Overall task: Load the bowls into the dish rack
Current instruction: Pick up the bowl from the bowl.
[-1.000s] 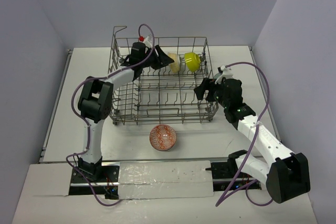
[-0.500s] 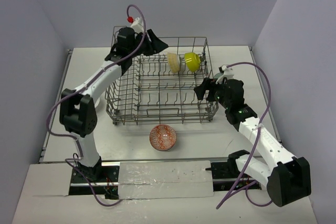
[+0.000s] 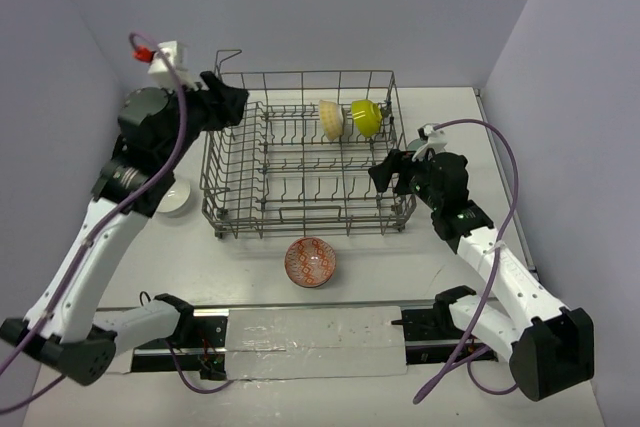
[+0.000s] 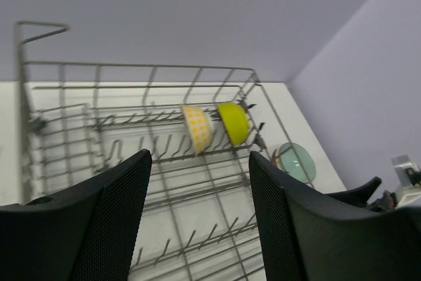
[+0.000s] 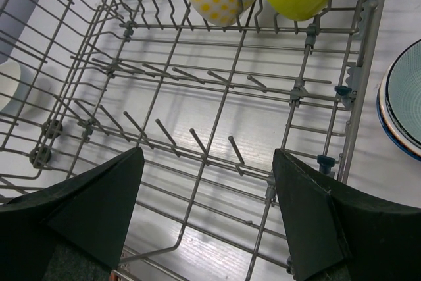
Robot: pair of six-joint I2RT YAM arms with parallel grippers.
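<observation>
The grey wire dish rack (image 3: 306, 75) stands mid-table. A pale yellow bowl (image 3: 331, 120) and a lime bowl (image 3: 366, 118) sit on edge side by side in its far right row, also seen in the left wrist view as the dotted yellow bowl (image 4: 196, 127) and lime bowl (image 4: 233, 122). A red-white bowl (image 3: 311, 261) rests on the table in front of the rack. My left gripper (image 3: 226, 103) hangs open and empty, high over the rack's far left corner. My right gripper (image 3: 391, 172) hovers open and empty over the rack's near right part.
A white bowl (image 3: 176, 198) sits on the table left of the rack, partly under my left arm. A blue-rimmed bowl (image 5: 405, 101) lies just outside the rack's right wall. Walls close in at the back and both sides.
My left gripper drew back from the pale yellow bowl, rising and swinging left past the rack's corner, jaws widening. The yellow bowl stays in the rack. The right arm held still.
</observation>
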